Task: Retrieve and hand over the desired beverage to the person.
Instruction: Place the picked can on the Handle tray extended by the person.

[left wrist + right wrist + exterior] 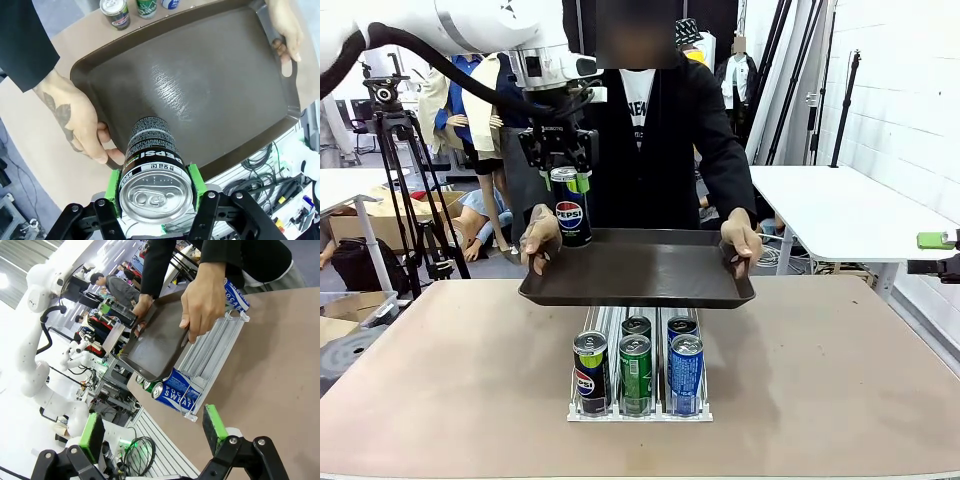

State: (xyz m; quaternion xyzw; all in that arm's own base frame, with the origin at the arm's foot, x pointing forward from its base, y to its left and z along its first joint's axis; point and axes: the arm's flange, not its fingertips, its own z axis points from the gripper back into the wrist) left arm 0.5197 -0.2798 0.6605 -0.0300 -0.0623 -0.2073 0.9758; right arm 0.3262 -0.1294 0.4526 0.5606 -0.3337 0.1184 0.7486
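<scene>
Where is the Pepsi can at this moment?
Front view, left of centre: the Pepsi can is gripped by the left end effector over the left end of the tray, beside the person's hand holding that end.

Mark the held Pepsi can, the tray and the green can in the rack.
Pepsi can (pixel 570 213): front view, on its logo.
tray (pixel 650 268): front view, on its bare floor.
green can (pixel 636 378): front view, middle of its side.

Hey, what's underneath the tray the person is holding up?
The can rack sits below the tray: three front cans show fully, two more behind partly. The rack's far end is covered.
</scene>
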